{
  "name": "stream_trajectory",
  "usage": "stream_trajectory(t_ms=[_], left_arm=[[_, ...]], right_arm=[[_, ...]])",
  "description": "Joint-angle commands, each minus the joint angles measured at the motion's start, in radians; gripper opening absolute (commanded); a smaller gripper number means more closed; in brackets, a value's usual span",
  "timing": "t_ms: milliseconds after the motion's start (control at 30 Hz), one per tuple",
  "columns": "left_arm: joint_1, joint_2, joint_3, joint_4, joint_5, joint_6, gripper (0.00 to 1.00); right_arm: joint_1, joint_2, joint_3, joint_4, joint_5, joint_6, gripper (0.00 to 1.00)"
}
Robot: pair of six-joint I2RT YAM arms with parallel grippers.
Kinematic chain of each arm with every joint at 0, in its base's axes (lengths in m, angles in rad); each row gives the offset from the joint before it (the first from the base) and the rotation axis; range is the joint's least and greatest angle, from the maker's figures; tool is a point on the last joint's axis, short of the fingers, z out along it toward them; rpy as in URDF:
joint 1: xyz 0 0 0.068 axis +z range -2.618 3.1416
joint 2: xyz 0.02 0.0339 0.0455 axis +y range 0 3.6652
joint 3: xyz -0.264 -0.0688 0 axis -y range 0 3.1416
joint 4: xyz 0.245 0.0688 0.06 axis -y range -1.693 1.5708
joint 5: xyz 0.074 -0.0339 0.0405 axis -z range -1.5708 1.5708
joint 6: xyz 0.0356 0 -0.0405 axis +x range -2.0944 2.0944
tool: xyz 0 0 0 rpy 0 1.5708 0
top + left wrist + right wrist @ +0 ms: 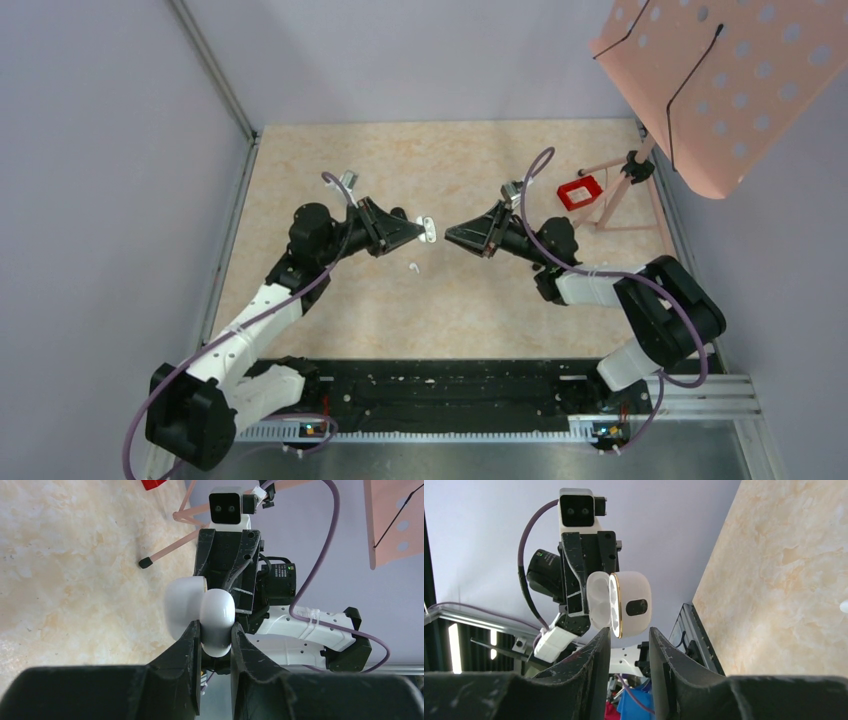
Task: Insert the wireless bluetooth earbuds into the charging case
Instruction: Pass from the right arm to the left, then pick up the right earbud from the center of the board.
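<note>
My left gripper (424, 231) is shut on the white charging case (428, 229) and holds it above the table with its lid hinged open. In the left wrist view the lid sits clamped between the fingers (187, 645), with the case body to the left. My right gripper (449, 236) is open and empty, its tips facing the case at close range. The right wrist view shows the gold-rimmed case (631, 605) just beyond my right gripper (629, 632). One white earbud (412, 267) lies on the table below the grippers. The black earbuds are out of view.
A small red object (580, 191) sits at the back right beside the pink legs of a stand (612, 200). The stand carries a pink perforated panel (720, 80) overhanging the right side. Metal rails (232, 250) edge the beige table.
</note>
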Motion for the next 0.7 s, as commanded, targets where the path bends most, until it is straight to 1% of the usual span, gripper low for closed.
stream_trajectory(t_ms=[0,133,267,367,500,533,600,667], left_arm=[[0.005,-0.024,0.008,0.041,0.019,0.005,0.00],[0.008,-0.021,0.013,0.011,0.020,0.021,0.00],[0.019,-0.022,0.028,-0.056,0.041,0.071,0.00],[0.041,-0.017,0.048,-0.145,0.075,0.137,0.00],[0.105,0.007,0.102,-0.352,0.165,0.281,0.00],[0.121,0.011,0.114,-0.404,0.170,0.322,0.00],[0.154,0.024,0.132,-0.507,0.169,0.399,0.00],[0.192,0.036,0.128,-0.571,0.177,0.441,0.00]], right_arm=[[-0.002,-0.006,0.001,0.027,0.010,-0.026,0.34],[-0.001,-0.023,0.009,-0.002,0.008,-0.047,0.38],[-0.002,-0.062,0.025,-0.130,0.014,-0.124,0.40],[-0.002,-0.110,0.055,-0.330,0.037,-0.240,0.40],[0.004,-0.181,0.146,-0.779,0.138,-0.484,0.40],[0.007,-0.191,0.167,-0.867,0.169,-0.547,0.40],[0.021,-0.204,0.203,-1.010,0.253,-0.648,0.40],[0.043,-0.207,0.223,-1.097,0.354,-0.723,0.40]])
